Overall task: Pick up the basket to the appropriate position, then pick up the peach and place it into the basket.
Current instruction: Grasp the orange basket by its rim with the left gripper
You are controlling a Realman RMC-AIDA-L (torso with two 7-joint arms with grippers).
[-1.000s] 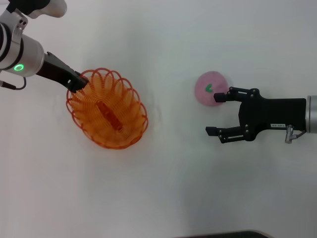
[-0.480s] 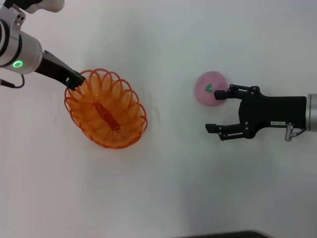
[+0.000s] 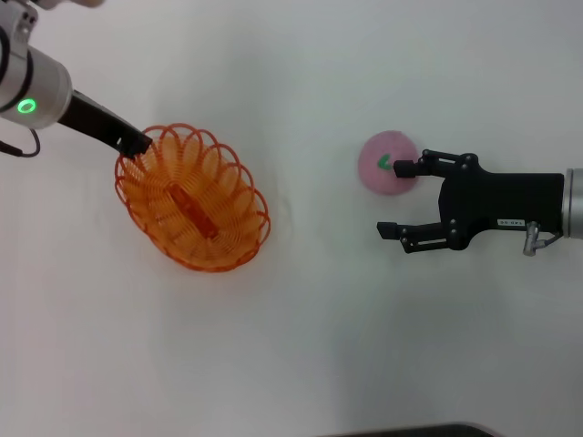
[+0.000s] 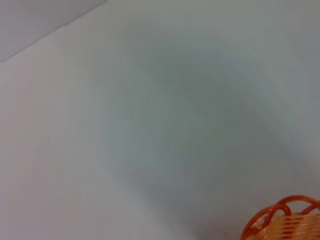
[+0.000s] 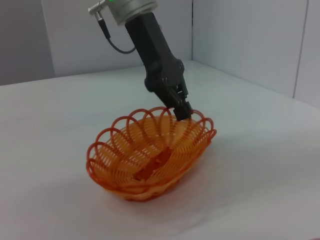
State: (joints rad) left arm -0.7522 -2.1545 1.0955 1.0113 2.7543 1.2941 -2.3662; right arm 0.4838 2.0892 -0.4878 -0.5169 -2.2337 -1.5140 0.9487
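basket (image 4: 282,220) cut off by frame edge

The left gripper (image 3: 135,144) reaches in from the far left, its fingers pinched together and angled downward. The right gripper (image 3: 395,198) lies level, fingers spread wide.

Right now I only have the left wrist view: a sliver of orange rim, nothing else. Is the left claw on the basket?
Observer: Yes. The right wrist view shows the left claw closed on the basket rim.
Operator: Basket flat?
Observer: No, tilted. The gripped end is higher and the other end is down on the table.
Operator: Peach in?
Observer: Not yet. The peach sits on the table, well apart from the basket, by the farther finger of the open right claw.
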